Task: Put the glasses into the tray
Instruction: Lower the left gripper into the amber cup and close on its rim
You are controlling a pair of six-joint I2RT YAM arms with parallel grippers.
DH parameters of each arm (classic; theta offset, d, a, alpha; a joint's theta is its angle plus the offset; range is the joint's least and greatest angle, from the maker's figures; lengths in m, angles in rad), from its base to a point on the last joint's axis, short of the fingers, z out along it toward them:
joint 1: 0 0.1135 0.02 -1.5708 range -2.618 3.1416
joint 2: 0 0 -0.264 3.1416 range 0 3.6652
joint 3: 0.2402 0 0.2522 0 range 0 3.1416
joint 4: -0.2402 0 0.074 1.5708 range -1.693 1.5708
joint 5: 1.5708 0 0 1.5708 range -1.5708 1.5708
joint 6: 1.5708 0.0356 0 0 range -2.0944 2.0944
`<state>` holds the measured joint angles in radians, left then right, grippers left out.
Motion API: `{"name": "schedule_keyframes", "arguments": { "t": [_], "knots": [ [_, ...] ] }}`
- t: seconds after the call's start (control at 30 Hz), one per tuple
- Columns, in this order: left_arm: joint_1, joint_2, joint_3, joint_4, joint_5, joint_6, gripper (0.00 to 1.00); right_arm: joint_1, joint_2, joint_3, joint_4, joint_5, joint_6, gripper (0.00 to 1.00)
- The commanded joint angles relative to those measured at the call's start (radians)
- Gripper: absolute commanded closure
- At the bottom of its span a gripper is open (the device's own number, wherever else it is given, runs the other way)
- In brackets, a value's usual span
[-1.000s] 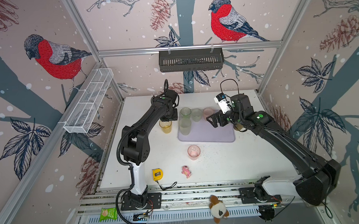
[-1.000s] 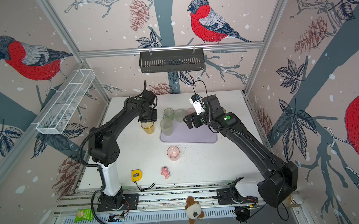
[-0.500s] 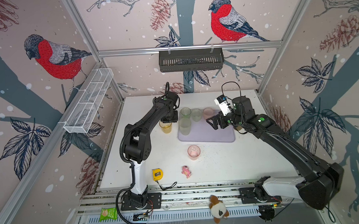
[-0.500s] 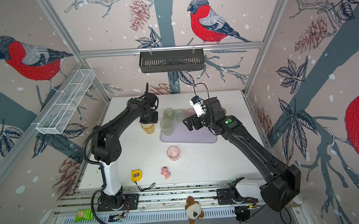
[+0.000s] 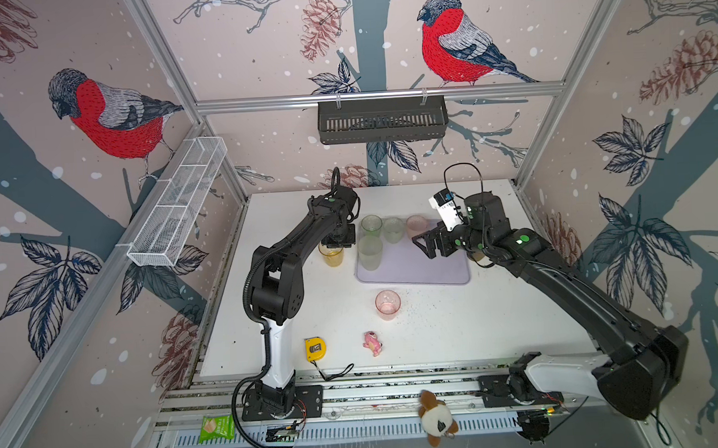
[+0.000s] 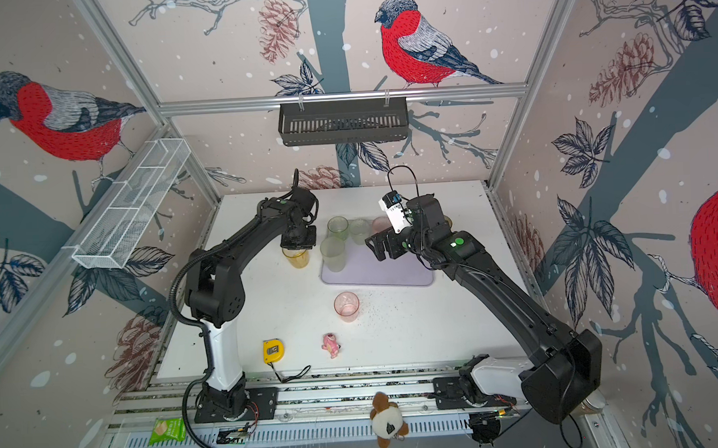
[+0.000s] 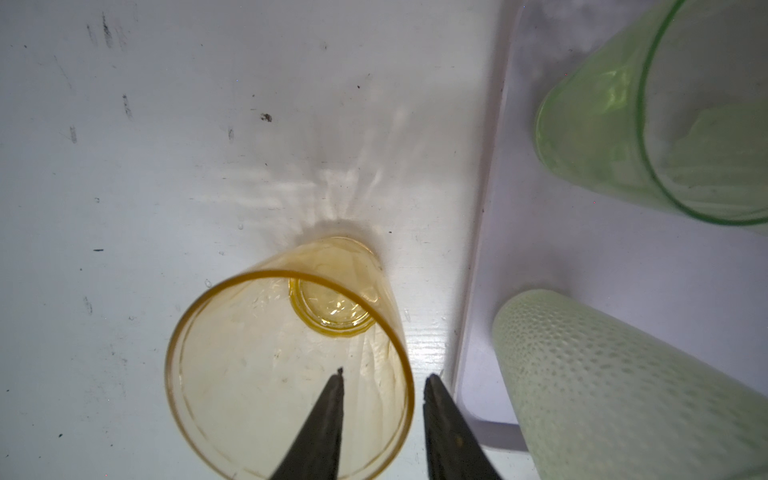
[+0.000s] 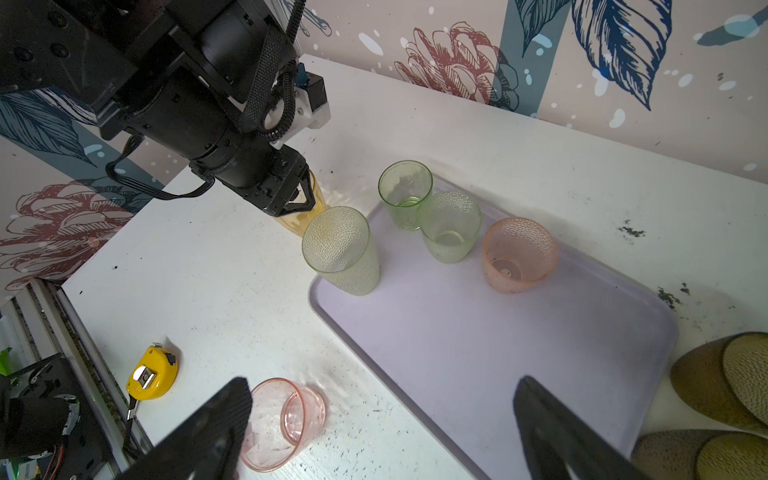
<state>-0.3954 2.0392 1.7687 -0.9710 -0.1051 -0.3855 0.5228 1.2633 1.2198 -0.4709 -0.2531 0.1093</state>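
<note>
Looking down on your scuffed white worktop inside bullfinch-papered walls: the lavender plastic tray lies toward the back, carrying four translucent plastic tumblers. Left gripper jaws stand narrow, unclamped, astride the rim of the amber-yellow translucent tumbler, just beside the tray. Right gripper jaws gape wide, empty, above the tray.

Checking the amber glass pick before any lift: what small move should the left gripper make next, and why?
Probably close the left gripper until it pinches the wall of the amber glass. One finger sits inside the rim and one outside, with a visible gap, so nothing is held yet. The glass stands upright on the table beside the tray, not in it.
</note>
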Motion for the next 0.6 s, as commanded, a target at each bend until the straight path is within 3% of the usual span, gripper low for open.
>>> {"name": "schedule_keyframes", "arguments": {
  "t": [0.0,0.57],
  "knots": [
    [0.000,0.005,-0.005,0.003,-0.004,0.007,0.68,-0.008,-0.001,0.012,0.010,0.011,-0.004,0.01],
    [0.000,0.013,0.002,-0.004,-0.001,0.014,0.80,-0.051,-0.004,0.025,-0.003,0.006,-0.029,0.01]
  ]
}}
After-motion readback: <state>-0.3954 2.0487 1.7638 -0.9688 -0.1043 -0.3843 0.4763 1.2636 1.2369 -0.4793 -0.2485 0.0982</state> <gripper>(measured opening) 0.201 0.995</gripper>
